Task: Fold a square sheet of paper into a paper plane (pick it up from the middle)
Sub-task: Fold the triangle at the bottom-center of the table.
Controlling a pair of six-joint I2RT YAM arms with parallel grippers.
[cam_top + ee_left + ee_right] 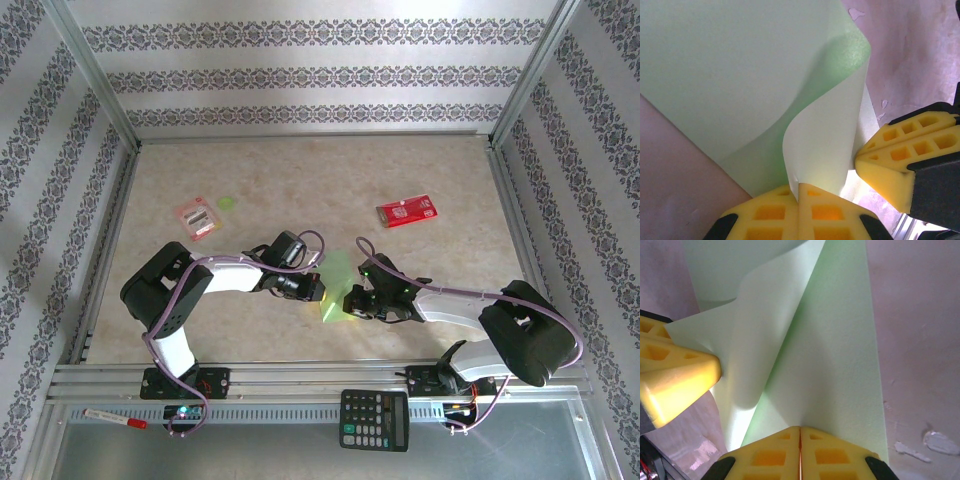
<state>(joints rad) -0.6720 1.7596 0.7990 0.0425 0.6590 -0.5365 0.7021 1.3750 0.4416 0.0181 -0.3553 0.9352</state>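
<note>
The left gripper (799,192) pinches the square sheet of paper (336,280), and the right gripper is closed against it. Thin, smooth and light-green, it curls softly between them.

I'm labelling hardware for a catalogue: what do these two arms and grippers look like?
The left arm and right arm have black joints, white links and looping purple cables. The left gripper and right gripper have yellow wedge-shaped fingers with square cut-outs, backed in black.

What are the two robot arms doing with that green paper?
They are folding it into a paper plane. The left claw is pinched shut on the sheet of paper, and the right claw is closed against it on the table. It is bent and curled, not a plane yet. A red packet lies farther back.
</note>
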